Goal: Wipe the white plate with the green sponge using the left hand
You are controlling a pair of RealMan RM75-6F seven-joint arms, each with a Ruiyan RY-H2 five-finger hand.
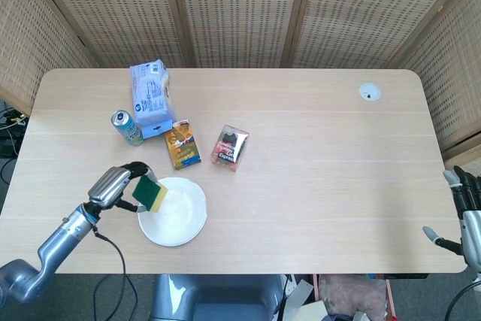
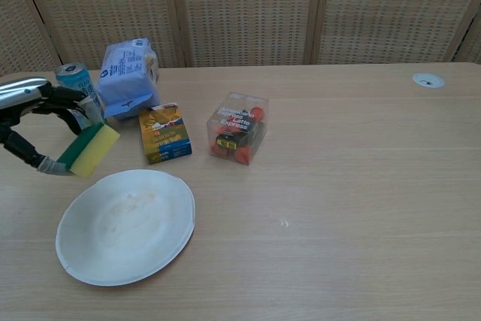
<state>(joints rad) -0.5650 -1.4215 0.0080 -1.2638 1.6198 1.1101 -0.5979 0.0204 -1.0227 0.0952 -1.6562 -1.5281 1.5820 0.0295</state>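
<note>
The white plate (image 1: 177, 216) (image 2: 128, 231) lies on the table near the front left. My left hand (image 1: 119, 182) (image 2: 37, 110) holds the green and yellow sponge (image 1: 151, 194) (image 2: 90, 149) in the air, tilted, over the plate's left rim. The sponge is clear of the plate's surface in the chest view. My right hand (image 1: 466, 204) hangs off the table's right edge, fingers apart, holding nothing; the chest view does not show it.
Behind the plate stand a blue-green can (image 1: 128, 127) (image 2: 81, 95), a blue packet (image 1: 151, 96) (image 2: 128, 77), a small yellow carton (image 1: 183, 143) (image 2: 165, 134) and a clear box of red snacks (image 1: 231, 147) (image 2: 239, 128). A round grommet (image 1: 369, 92) sits at the far right.
</note>
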